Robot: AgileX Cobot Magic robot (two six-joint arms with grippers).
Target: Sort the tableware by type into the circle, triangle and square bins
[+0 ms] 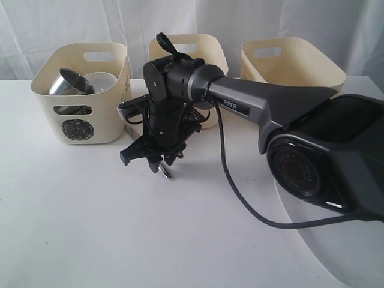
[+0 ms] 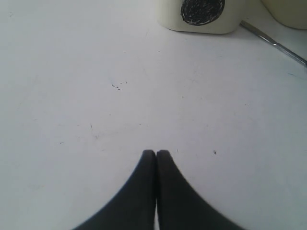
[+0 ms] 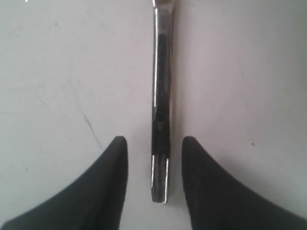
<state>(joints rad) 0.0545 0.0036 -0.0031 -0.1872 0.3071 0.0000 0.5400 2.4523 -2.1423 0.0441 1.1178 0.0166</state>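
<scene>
In the right wrist view my right gripper (image 3: 154, 140) is open, with one finger on each side of the end of a steel utensil handle (image 3: 160, 96) that lies on the white table. Its head is out of frame, so I cannot tell which utensil it is. In the exterior view that gripper (image 1: 157, 163) points down at the table in front of the bins, and a bit of steel (image 1: 165, 173) shows under it. My left gripper (image 2: 156, 153) is shut and empty over bare table. The circle bin (image 1: 81, 114) holds a steel mug (image 1: 69, 83) and a white bowl (image 1: 103, 81).
Two more cream bins stand at the back, one in the middle (image 1: 210, 51) and one on the right (image 1: 291, 57). A large white plate (image 1: 318, 252) lies at the front right. The left wrist view shows the circle bin (image 2: 201, 21) with a steel utensil (image 2: 273, 44) beside it.
</scene>
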